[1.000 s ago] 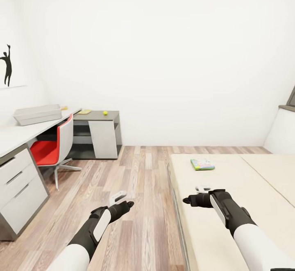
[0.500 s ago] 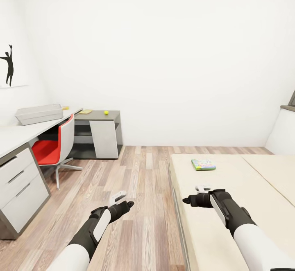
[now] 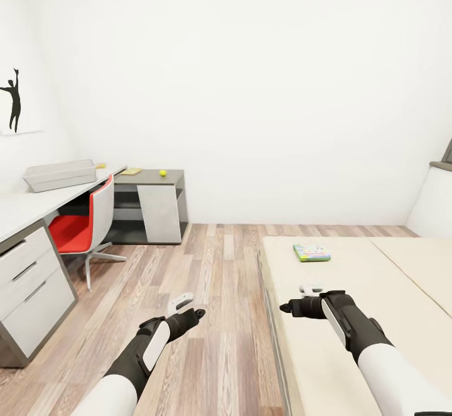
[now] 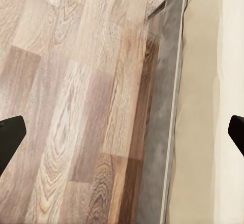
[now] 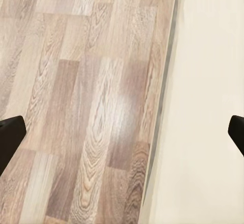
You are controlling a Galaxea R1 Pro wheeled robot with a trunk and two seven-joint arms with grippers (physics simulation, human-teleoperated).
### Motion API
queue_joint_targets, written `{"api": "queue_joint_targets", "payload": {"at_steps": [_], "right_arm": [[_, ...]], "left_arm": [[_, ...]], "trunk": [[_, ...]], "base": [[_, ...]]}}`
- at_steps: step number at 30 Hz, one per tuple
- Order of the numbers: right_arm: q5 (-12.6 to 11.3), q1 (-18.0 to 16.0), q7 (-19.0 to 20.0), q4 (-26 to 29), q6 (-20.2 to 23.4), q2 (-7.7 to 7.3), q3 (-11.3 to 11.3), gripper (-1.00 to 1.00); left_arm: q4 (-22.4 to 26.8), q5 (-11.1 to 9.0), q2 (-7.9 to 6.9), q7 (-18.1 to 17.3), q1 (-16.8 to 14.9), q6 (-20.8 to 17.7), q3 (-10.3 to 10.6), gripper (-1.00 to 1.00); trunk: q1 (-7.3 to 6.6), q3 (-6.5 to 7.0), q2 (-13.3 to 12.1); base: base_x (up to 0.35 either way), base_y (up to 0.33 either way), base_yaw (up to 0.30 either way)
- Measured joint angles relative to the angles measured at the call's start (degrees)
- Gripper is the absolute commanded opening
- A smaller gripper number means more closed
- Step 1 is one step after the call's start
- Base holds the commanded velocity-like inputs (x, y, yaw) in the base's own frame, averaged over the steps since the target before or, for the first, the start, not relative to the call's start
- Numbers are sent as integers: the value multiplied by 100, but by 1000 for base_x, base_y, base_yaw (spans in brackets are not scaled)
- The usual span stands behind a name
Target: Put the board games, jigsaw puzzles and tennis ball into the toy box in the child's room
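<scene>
One board game (image 3: 311,252), a flat box printed in green and blue, lies on the beige bed (image 3: 351,315) ahead of my right gripper (image 3: 298,298). That gripper hovers open over the bed's near edge (image 5: 122,135). My left gripper (image 3: 191,306) hangs open above the wood floor beside the bed (image 4: 122,137). Far left, the grey toy box (image 3: 59,175) stands on the light top of the table (image 3: 25,205). The tennis ball (image 3: 162,173) rests on the lower dark top beside a flat yellowish item (image 3: 131,171), too small to identify.
A red chair (image 3: 81,227) is tucked under the table, with pale drawers (image 3: 31,287) at the near left. The wood floor (image 3: 213,278) runs between table and bed to the white back wall. A black silhouette picture (image 3: 12,105) hangs on the left wall.
The whole view has shifted very slightly, so the camera moved a little. Both arms hold the same pose, and nothing was grasped or let go.
</scene>
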State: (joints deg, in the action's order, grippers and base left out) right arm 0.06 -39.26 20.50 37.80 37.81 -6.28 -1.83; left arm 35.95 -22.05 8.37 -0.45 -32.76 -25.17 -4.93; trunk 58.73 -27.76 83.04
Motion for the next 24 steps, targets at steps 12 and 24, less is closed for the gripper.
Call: {"api": "queue_joint_targets", "payload": {"at_steps": [12, 24], "right_arm": [[0, 0, 1, 1, 2, 1, 0, 100], [0, 0, 1, 1, 3, 1, 0, 100]], "left_arm": [[-1, 2, -4, 4, 0, 1, 9, 100], [-1, 3, -2, 6, 0, 2, 12, 100]], "trunk": [[0, 0, 0], [0, 0, 0]], "base": [[0, -103, 0], [0, -246, 0]]}}
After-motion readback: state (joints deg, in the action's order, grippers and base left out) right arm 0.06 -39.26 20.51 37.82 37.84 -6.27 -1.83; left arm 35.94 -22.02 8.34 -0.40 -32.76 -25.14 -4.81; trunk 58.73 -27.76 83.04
